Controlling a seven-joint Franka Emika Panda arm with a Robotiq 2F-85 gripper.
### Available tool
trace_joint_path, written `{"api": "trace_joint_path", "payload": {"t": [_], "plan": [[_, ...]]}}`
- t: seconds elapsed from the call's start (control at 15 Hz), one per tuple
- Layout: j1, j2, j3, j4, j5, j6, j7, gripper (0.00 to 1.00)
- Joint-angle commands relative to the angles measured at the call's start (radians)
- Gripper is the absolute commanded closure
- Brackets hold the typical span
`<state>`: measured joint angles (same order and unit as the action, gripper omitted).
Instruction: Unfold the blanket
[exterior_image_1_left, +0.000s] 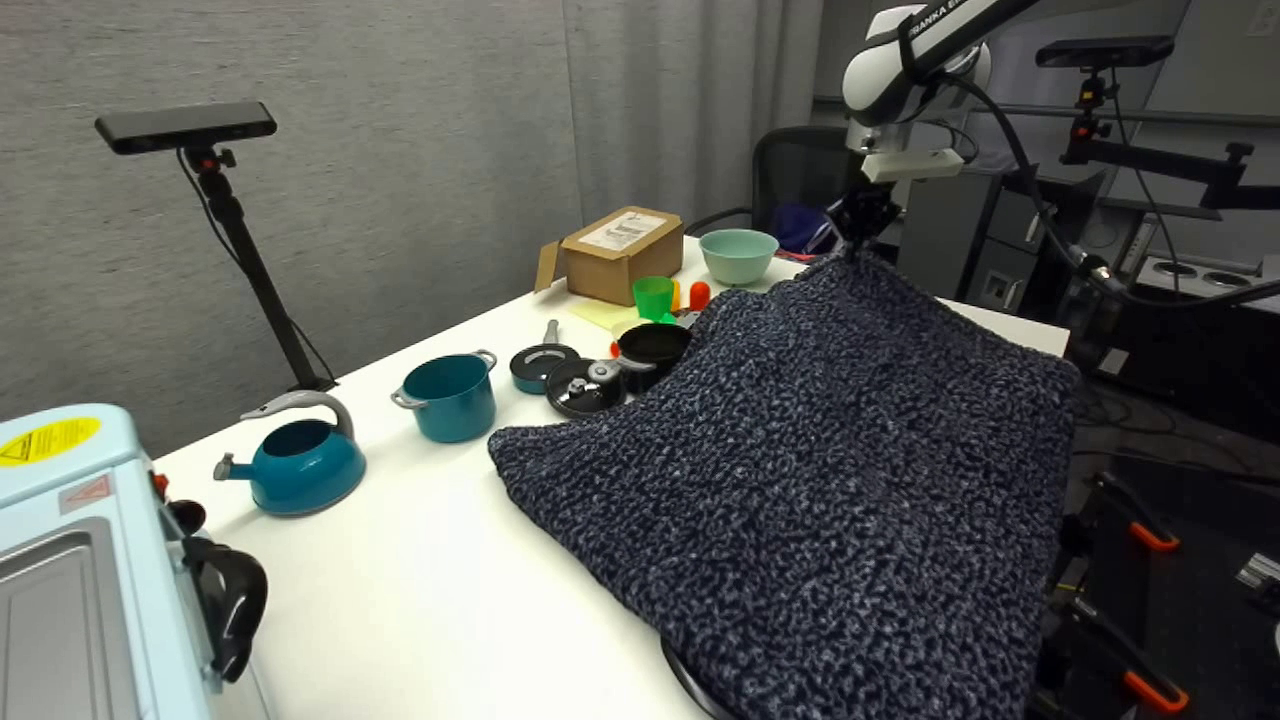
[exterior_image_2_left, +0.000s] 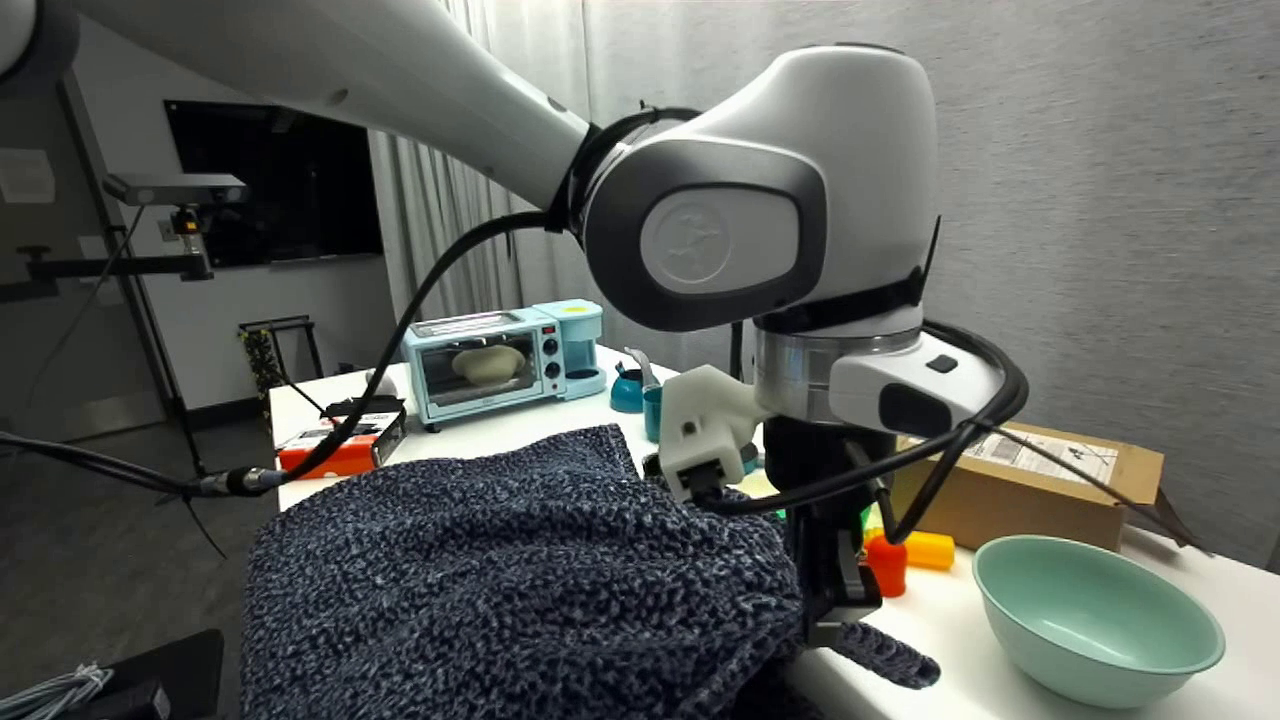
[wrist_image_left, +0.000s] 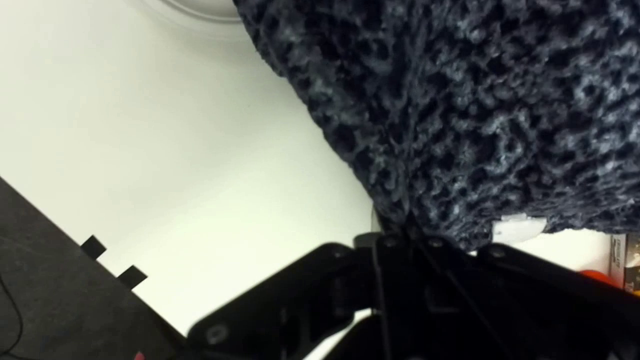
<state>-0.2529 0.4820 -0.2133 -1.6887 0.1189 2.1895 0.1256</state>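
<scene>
The dark navy-and-grey blanket (exterior_image_1_left: 840, 460) lies spread over much of the table, its near part flat and wide, its far end raised to my gripper (exterior_image_1_left: 853, 245). In an exterior view the blanket (exterior_image_2_left: 520, 570) hangs in folds from my gripper (exterior_image_2_left: 838, 620), and a short end of cloth sticks out past the fingers. In the wrist view my gripper (wrist_image_left: 407, 230) is shut with the blanket's (wrist_image_left: 475, 110) edge bunched between the fingertips. A white tag shows on the cloth's edge there. The fingertips themselves are partly hidden by cloth.
A teal kettle (exterior_image_1_left: 308, 468), teal pot (exterior_image_1_left: 455, 400), black lid (exterior_image_1_left: 585, 388) and pan (exterior_image_1_left: 655, 345) stand beside the blanket. A cardboard box (exterior_image_1_left: 625, 255) and a pale green bowl (exterior_image_1_left: 738, 256) stand at the far end. A light-blue toaster oven (exterior_image_2_left: 490, 365) stands at the opposite end.
</scene>
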Motion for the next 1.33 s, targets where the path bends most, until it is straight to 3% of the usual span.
{"api": "trace_joint_path", "payload": {"t": [0.0, 0.2, 0.27, 0.33, 0.73, 0.93, 1.0, 1.27], "plan": [[-0.008, 0.021, -0.011, 0.05, -0.039, 0.011, -0.004, 0.99], [-0.01, 0.033, -0.02, 0.061, -0.068, 0.006, 0.004, 0.99], [-0.01, 0.034, -0.02, 0.061, -0.071, -0.001, 0.008, 0.89], [-0.008, 0.031, -0.018, 0.055, -0.074, 0.002, 0.001, 0.71], [0.005, -0.048, 0.026, 0.015, -0.057, 0.021, -0.067, 0.27], [0.007, -0.109, 0.081, -0.02, 0.005, 0.026, -0.124, 0.05], [0.0, -0.127, 0.099, -0.021, 0.037, 0.01, -0.154, 0.0], [0.028, -0.208, 0.18, -0.107, 0.163, 0.006, -0.232, 0.0]]}}
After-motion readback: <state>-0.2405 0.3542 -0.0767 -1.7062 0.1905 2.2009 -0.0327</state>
